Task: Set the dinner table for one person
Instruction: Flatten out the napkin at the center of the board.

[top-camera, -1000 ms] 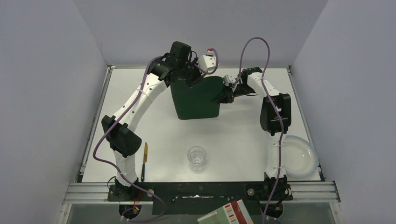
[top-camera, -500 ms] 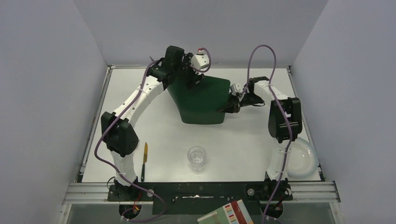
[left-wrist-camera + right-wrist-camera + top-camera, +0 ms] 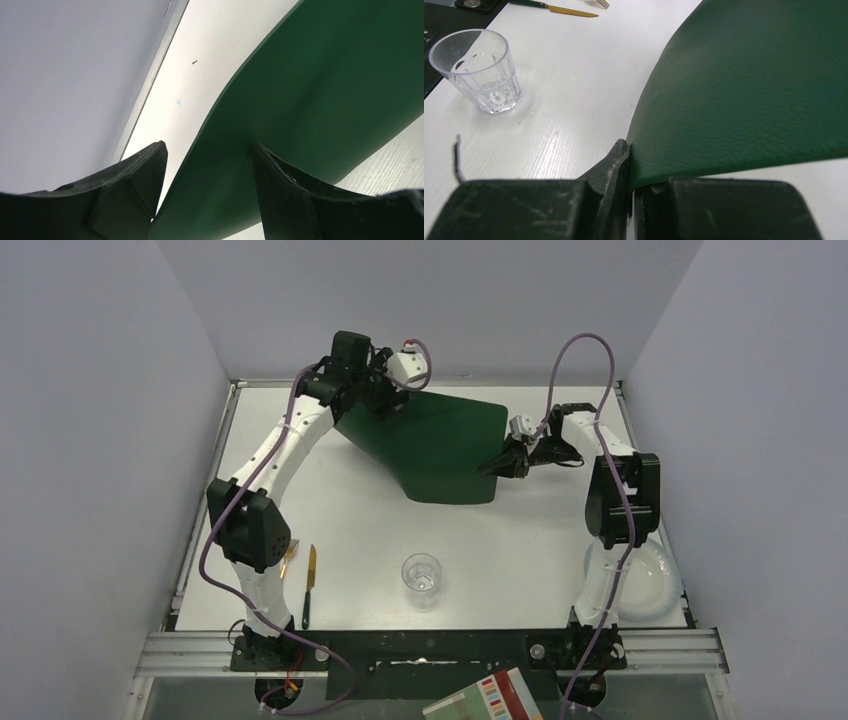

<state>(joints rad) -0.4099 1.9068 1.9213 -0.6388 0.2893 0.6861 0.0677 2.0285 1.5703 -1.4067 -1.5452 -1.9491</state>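
White metal-rimmed dinner table [image 3: 520,550], green placemat [image 3: 440,450], seemingly pale grey walls [image 3: 110,390] around.

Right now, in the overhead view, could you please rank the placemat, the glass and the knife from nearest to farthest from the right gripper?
1. Placemat: touching, its right edge pinched in the right gripper.
2. Glass: near edge, middle, to the gripper's left.
3. Knife: near left corner, farthest away.
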